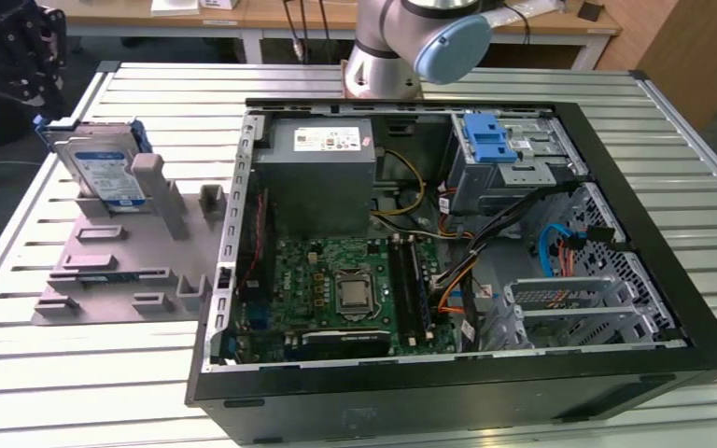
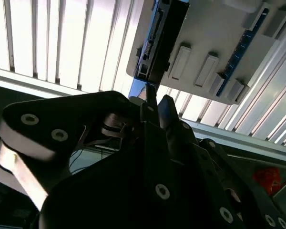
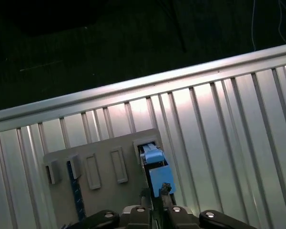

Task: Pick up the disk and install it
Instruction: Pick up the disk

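The disk (image 1: 100, 170), silver with a blue-and-white label and a blue frame, stands on edge in a slot of the grey holder plate (image 1: 109, 252) at the exterior view's left, beside the open computer case. My black gripper (image 1: 12, 51) hangs above and behind it, not touching. In the first wrist view the disk's blue top edge (image 3: 155, 168) sits just beyond my gripper (image 3: 158, 194). In the second wrist view my gripper (image 2: 157, 106) has its fingers pressed together and empty, a short way from the disk's connector edge (image 2: 158, 40).
The open black computer case (image 1: 657, 233) lies on the slatted metal table (image 1: 109, 392), with a grey power supply box (image 1: 315, 173), a motherboard (image 1: 346, 280) and a grey drive cage with a blue latch (image 1: 499, 145). The arm's base (image 1: 390, 56) stands behind the case.
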Controlling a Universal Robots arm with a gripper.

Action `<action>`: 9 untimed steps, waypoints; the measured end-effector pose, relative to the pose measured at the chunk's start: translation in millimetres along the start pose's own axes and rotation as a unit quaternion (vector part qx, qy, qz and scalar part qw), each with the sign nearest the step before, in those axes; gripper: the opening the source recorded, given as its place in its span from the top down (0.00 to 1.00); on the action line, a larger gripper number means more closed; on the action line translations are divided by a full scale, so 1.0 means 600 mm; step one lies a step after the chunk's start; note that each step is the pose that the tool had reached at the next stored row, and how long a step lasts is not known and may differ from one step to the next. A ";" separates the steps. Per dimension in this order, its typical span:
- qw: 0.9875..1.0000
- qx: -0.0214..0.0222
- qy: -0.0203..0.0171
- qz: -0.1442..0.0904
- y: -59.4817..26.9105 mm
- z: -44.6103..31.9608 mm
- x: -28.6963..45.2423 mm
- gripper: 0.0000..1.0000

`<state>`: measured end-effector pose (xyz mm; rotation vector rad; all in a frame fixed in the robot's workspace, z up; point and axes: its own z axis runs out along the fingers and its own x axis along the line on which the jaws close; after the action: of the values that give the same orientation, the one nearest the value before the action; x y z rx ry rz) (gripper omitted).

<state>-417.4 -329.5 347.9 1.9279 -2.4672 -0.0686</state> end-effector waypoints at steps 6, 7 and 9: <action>0.999 -0.001 0.002 -0.040 0.001 0.006 -0.005 0.59; 0.999 -0.001 0.002 -0.049 0.001 0.007 -0.005 0.59; 0.998 -0.001 0.003 -0.067 0.001 0.011 -0.005 0.53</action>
<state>-417.5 -326.5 341.3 2.0863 -2.3311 -0.0674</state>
